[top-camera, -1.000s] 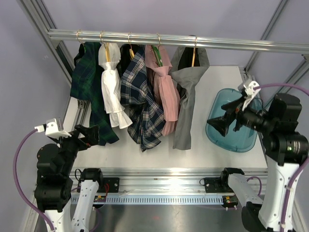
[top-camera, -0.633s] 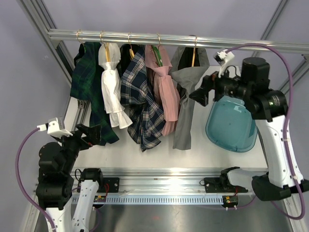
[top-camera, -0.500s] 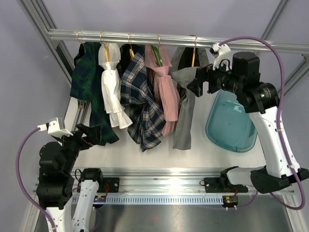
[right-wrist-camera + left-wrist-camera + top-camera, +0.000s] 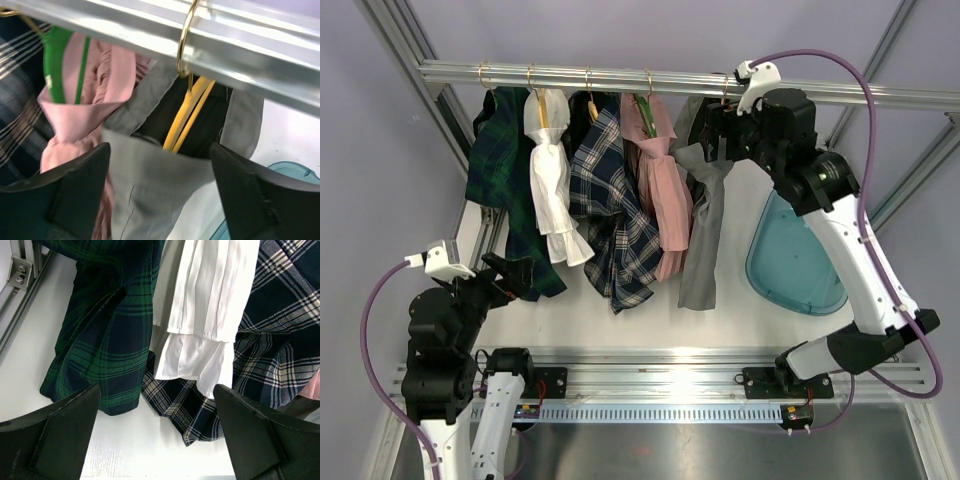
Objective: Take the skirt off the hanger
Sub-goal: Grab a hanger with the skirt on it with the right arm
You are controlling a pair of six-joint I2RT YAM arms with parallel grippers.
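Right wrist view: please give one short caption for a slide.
Open right gripper facing the grey skirt on its yellow hanger, hooked over the rail.

Five skirts hang in a row from a silver rail [image 4: 620, 78]. The leftmost skirt [image 4: 505, 190] is dark green and navy tartan. Next is a plain white pleated skirt [image 4: 552, 180], then a navy skirt [image 4: 610, 215] checked with white and grey lines. The fourth skirt [image 4: 665, 200] is pink on a green hanger [image 4: 62, 65]. The rightmost skirt [image 4: 705, 220] is plain grey on a yellow hanger [image 4: 187, 112] with a gold hook. The desk [image 4: 640, 320] is white; a see-through teal tub [image 4: 795, 260] sits at right.
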